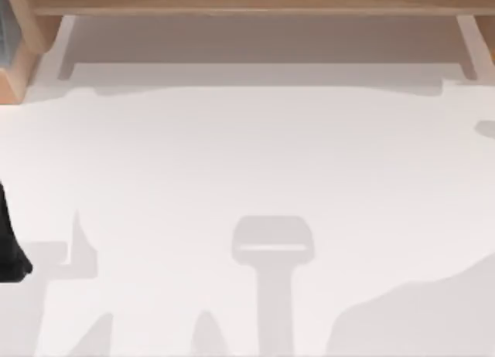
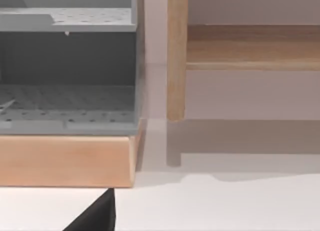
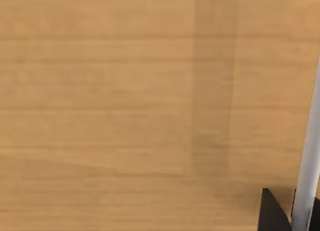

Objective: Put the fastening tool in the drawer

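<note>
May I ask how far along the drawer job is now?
Done: nothing I can confirm. In hand: the right gripper sits close against a wooden panel, astride a pale bar, possibly the drawer's handle. Remaining: opening the drawer and stowing the tool. The left arm is at the table's left edge.

One wooden cabinet (image 1: 255, 0), one white table (image 1: 247, 179)

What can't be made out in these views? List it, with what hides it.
Left arm: cut off by the top view's left edge.
Grey shelf unit: runs past the left wrist view's edge.
Wooden panel: too close in the right wrist view to tell what it belongs to.
</note>
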